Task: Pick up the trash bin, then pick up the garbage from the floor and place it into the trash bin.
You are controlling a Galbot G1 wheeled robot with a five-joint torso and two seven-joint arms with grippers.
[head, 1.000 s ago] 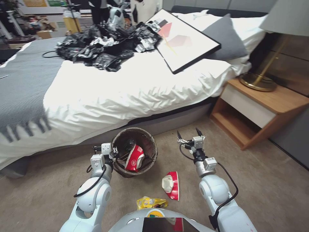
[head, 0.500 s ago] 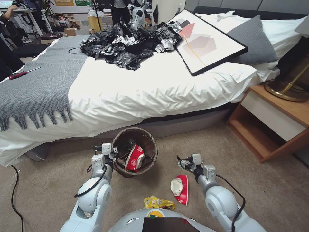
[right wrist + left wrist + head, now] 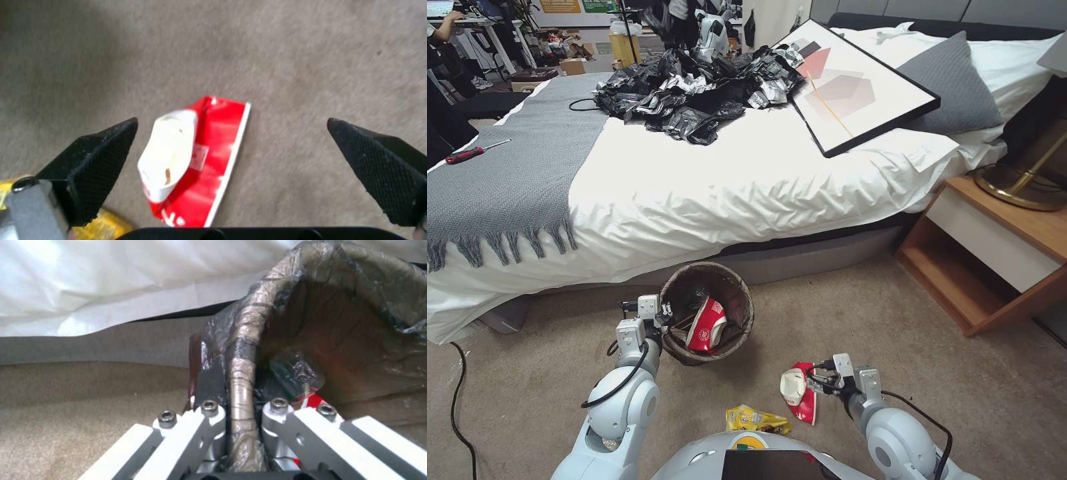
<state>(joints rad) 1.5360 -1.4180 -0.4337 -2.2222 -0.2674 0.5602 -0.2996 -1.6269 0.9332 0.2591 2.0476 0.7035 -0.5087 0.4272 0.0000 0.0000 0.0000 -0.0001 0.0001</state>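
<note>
The trash bin [image 3: 742, 298], lined with a dark brown bag, is at the foot of the bed side, with a crushed red-and-white cup [image 3: 706, 325] inside. My left gripper [image 3: 662, 319] is shut on its rim; up close the jaws [image 3: 242, 401] clamp the bag-covered rim [image 3: 249, 340]. On the floor [image 3: 894, 320] lies garbage: another crushed red-and-white paper cup [image 3: 797, 392] and a yellow snack wrapper [image 3: 757, 420]. My right gripper [image 3: 816, 383] hangs low beside that cup. It is open [image 3: 231, 120], with one finger on each side of the cup [image 3: 195, 156] and the wrapper [image 3: 102, 226] at the edge.
The bed [image 3: 727, 193] runs behind the bin and carries a black-and-silver heap of bags [image 3: 694, 93], a framed picture [image 3: 860, 87] and a grey throw. A wooden nightstand [image 3: 994, 247] stands to the right. A black cable [image 3: 457, 400] trails on the carpet at left.
My right arm has dropped from a raised spot beside the bin down to the crushed cup on the floor, fingers still apart. The head view shifted earlier. The left gripper keeps its hold.
</note>
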